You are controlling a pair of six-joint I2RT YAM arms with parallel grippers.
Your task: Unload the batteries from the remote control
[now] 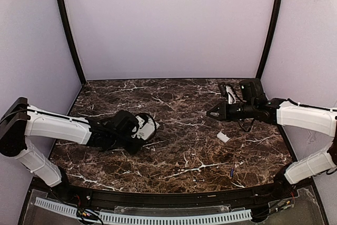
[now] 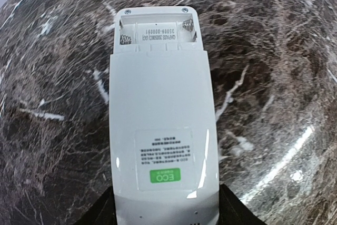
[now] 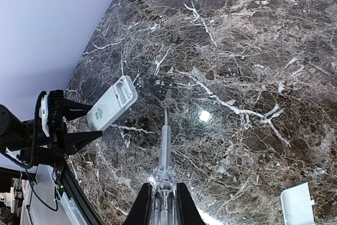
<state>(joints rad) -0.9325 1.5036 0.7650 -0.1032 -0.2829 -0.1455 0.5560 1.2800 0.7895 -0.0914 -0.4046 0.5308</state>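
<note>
The left arm reaches low across the dark marble table (image 1: 174,156), and the left gripper (image 1: 136,130) is clamped on the remote control (image 2: 160,130), whose battery bay (image 2: 156,34) is uncovered. The right arm stretches in from the right, with the right gripper (image 3: 164,206) pinching a clear pointed tool (image 3: 165,146) above the surface. Two batteries lie near the front edge. The white cover (image 1: 223,137) lies a little farther back. Pale walls (image 1: 168,25) enclose the table.

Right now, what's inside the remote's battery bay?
The remote control, held in the left fingers, shows an open bay: coil springs and printed text, nothing else. The bay's near end is hidden by the back shell's edge.
</note>
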